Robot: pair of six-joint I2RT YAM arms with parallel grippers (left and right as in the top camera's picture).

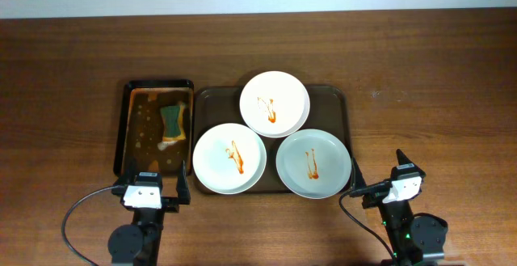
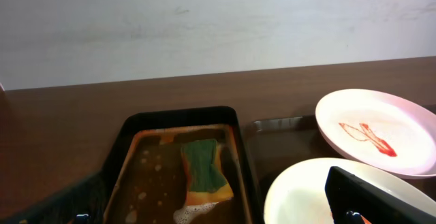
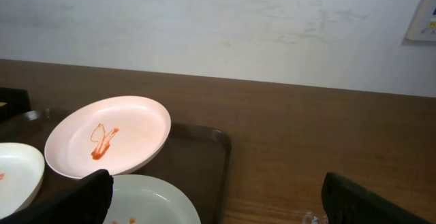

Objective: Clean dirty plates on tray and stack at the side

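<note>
Start state: left gripper (image 1: 153, 183) and right gripper (image 1: 378, 167) both spread open at near table (image 1: 65, 72) edge; three sauce-streaked plates (image 1: 218, 165) sit on brown tray (image 1: 214, 106); likely first fetch sponge (image 1: 173, 123) from soapy tray (image 1: 128, 128), pinching across its narrow width.

soft, even light is falling from above; plates (image 1: 275, 104) are casting faint shadows on the tray (image 1: 329, 114), soapy water (image 1: 145, 137) left of it is glinting, wrist views are looking slightly soft.
</note>
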